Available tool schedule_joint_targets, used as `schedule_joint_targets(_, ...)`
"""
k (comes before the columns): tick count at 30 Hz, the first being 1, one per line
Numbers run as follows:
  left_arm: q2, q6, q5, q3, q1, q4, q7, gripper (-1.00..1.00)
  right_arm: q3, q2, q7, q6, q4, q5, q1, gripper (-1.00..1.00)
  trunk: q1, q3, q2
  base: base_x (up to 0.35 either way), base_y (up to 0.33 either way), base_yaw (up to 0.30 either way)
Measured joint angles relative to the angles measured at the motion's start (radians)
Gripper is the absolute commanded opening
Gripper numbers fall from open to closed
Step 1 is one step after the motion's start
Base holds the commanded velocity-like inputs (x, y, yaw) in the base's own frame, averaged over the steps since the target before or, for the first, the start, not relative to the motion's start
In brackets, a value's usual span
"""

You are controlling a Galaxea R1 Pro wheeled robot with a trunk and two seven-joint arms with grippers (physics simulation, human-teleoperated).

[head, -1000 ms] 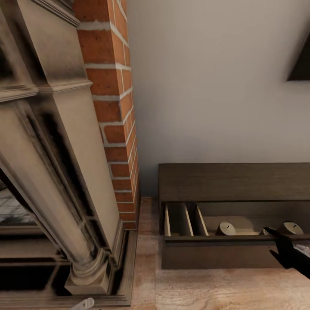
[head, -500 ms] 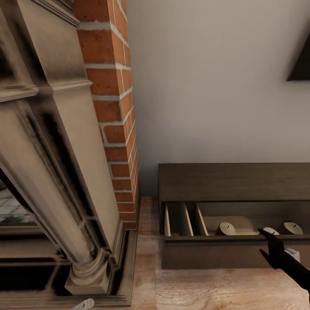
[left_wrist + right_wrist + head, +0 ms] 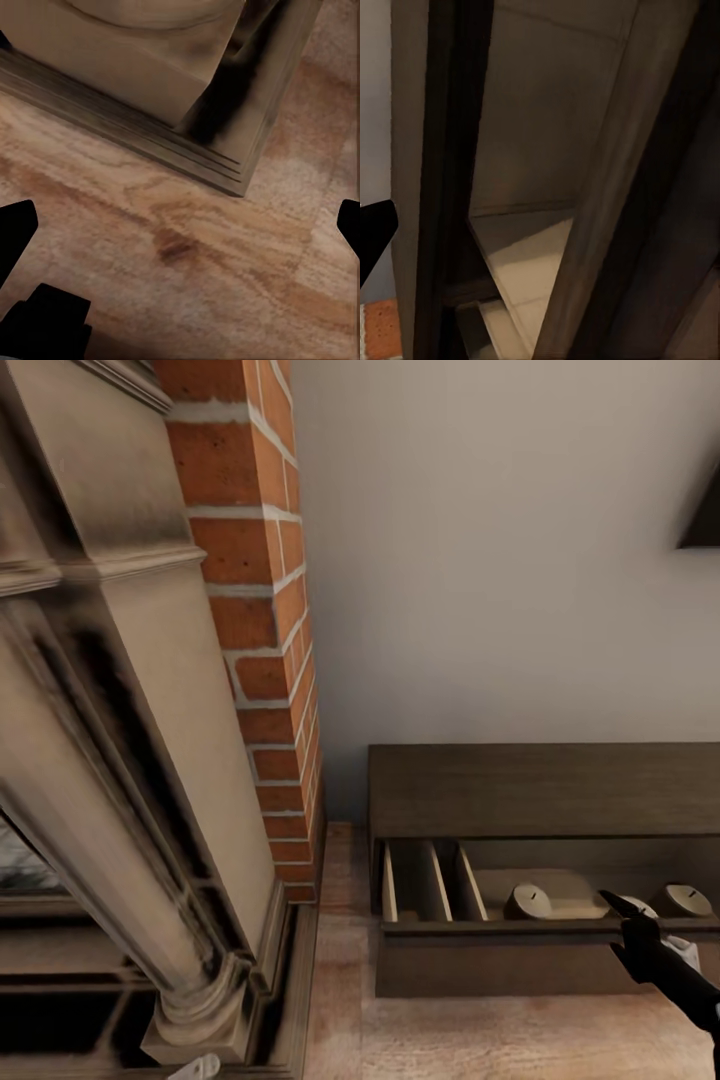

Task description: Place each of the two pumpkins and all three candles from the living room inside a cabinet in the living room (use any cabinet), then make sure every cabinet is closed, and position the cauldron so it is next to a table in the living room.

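Far left: stone fireplace column point(image 3: 120, 760) with brick pier point(image 3: 265, 610) beside it, wood floor point(image 3: 500, 1040) below. Left gripper point(image 3: 180, 225) over bare floor near column base point(image 3: 165, 75); jaws wide apart, holding nothing. Right of brick: cabinet point(image 3: 540, 790), top drawer point(image 3: 500, 925) pulled open. Three candles point(image 3: 527, 902) inside, upright, in a row. Right gripper point(image 3: 625, 912) at drawer front edge, just beside middle candle; jaw state cannot be told.
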Motion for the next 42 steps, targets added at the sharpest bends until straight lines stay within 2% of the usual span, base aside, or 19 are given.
schedule_joint_targets(5,-0.002,0.001,-0.011,-0.01,-0.001,0.0,-0.003,1.0,-0.002,0.003,0.061,-0.004,0.026,0.004,0.0,1.0,0.0,0.0,0.0,0.008,0.0,0.0)
schedule_joint_targets(8,-0.003,0.002,-0.033,-0.058,-0.016,0.0,-0.003,1.0,0.001,0.004,0.078,-0.007,0.032,0.006,0.0,1.0,0.0,0.0,0.0,0.0,0.0,0.0)
schedule_joint_targets(9,-0.003,0.002,-0.036,-0.068,-0.02,0.0,-0.003,1.0,0.01,0.004,0.073,-0.01,0.03,0.004,0.0,1.0,0.0,0.0,0.0,0.0,0.0,0.0)
schedule_joint_targets(12,-0.004,0.009,-0.039,-0.095,-0.043,0.0,-0.004,1.0,0.085,-0.001,0.016,-0.025,0.0,0.0,0.0,1.0,0.0,0.0,0.0,0.0,0.0,0.0)
schedule_joint_targets(13,-0.006,0.012,-0.039,-0.112,-0.054,0.0,-0.005,1.0,0.106,0.0,0.022,-0.028,0.0,0.0,0.0,1.0,0.0,0.0,0.0,0.0,0.0,0.0)
schedule_joint_targets(16,-0.015,0.016,-0.038,-0.146,-0.081,0.0,-0.007,1.0,0.124,0.002,0.073,-0.034,0.013,0.006,0.0,1.0,0.0,0.0,0.0,0.0,0.0,0.0)
schedule_joint_targets(19,-0.035,0.019,-0.039,-0.154,-0.089,0.0,-0.007,1.0,0.129,-0.001,0.077,-0.031,0.016,-0.001,0.0,1.0,0.0,0.0,0.0,0.0,0.0,0.0)
schedule_joint_targets(21,-0.039,0.02,-0.039,-0.155,-0.091,0.0,-0.006,1.0,0.129,0.001,0.079,-0.032,0.016,0.0,0.0,1.0,0.0,0.0,0.0,0.037,-0.023,0.0)
schedule_joint_targets(24,-0.041,0.021,-0.039,-0.156,-0.092,0.0,-0.006,1.0,0.129,0.002,0.082,-0.031,0.021,-0.005,0.0,1.0,0.0,0.0,0.0,0.191,-0.11,0.0)
schedule_joint_targets(27,-0.041,0.021,-0.04,-0.182,-0.092,0.0,-0.005,1.0,0.13,0.003,0.083,-0.034,0.024,-0.006,-0.001,1.0,0.0,0.0,0.0,0.249,-0.131,0.0)
schedule_joint_targets(29,-0.041,0.02,-0.041,-0.192,-0.092,0.001,-0.004,1.0,0.129,0.002,0.084,-0.068,0.03,-0.01,-0.003,1.0,0.0,0.0,0.0,0.115,-0.057,0.0)
schedule_joint_targets(33,-0.041,0.02,-0.041,-0.197,-0.092,0.0,-0.004,1.0,0.13,0.003,0.09,-0.119,0.042,-0.014,-0.005,1.0,0.0,0.0,0.0,0.028,-0.013,0.0)
schedule_joint_targets(42,-0.041,0.021,-0.041,-0.197,-0.092,0.001,-0.005,1.0,0.13,0.006,0.097,-0.128,0.052,-0.013,-0.006,1.0,0.0,0.0,0.0,0.225,-0.14,0.0)
